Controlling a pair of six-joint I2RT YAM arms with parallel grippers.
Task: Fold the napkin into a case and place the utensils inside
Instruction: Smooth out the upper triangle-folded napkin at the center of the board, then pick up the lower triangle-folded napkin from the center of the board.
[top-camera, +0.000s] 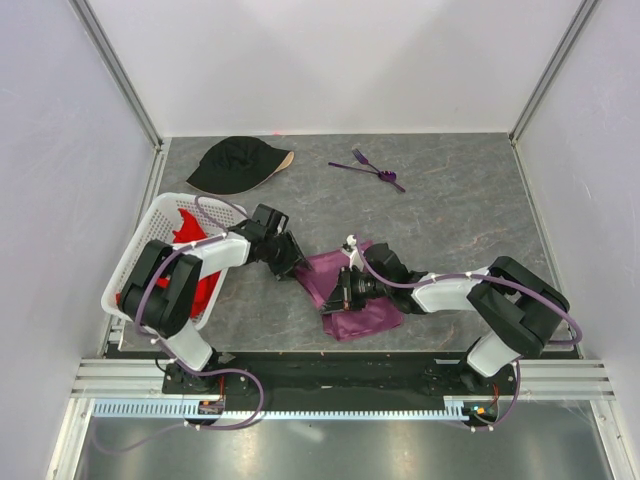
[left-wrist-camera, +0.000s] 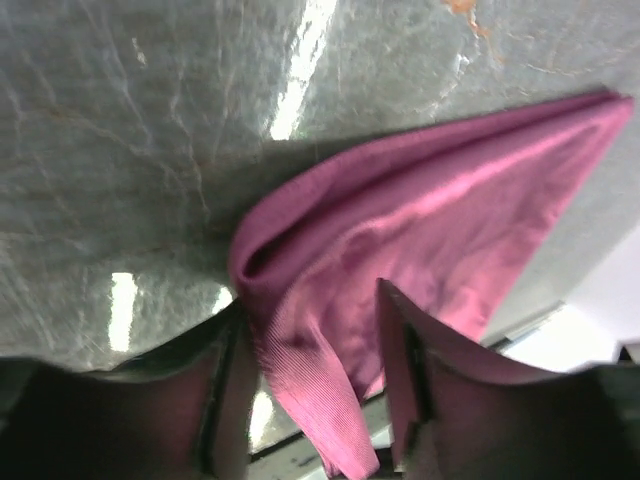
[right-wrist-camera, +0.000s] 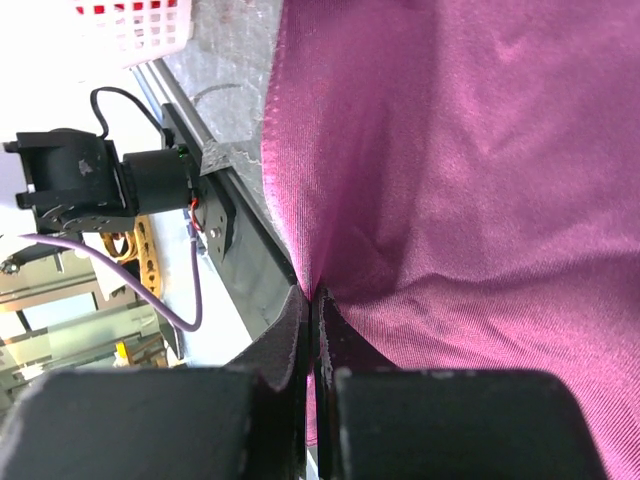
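basket (top-camera: 125, 262): white lattice one, sitting at the far left edge of the table (top-camera: 450, 210), with a red cloth (top-camera: 186, 232) bunched up inside it
cap (top-camera: 232, 165): black, lying at the back left, well apart from everything else
left claw (top-camera: 292, 265): reaching in over the left end of the cloth. On its wrist cam I'm seeing the fingers (left-wrist-camera: 400, 360) standing apart, with a folded edge of the cloth running between them and a bit of gap on one side, so it's not clamping anything
napkin (top-camera: 370, 318): plum-purple, lying rumpled and partly folded on the table near the front middle, right between the two claws. It's looking more like a loose heap than a neat pouch
right claw (top-camera: 343, 291): coming in low from the right, and on its own cam the fingers (right-wrist-camera: 290, 330) are pressing together with a pinch of the purple cloth caught between them
utensils (top-camera: 372, 168): purple plastic bits, one of them a fork, lying on the table at the back, right of the cap and well away from the napkin
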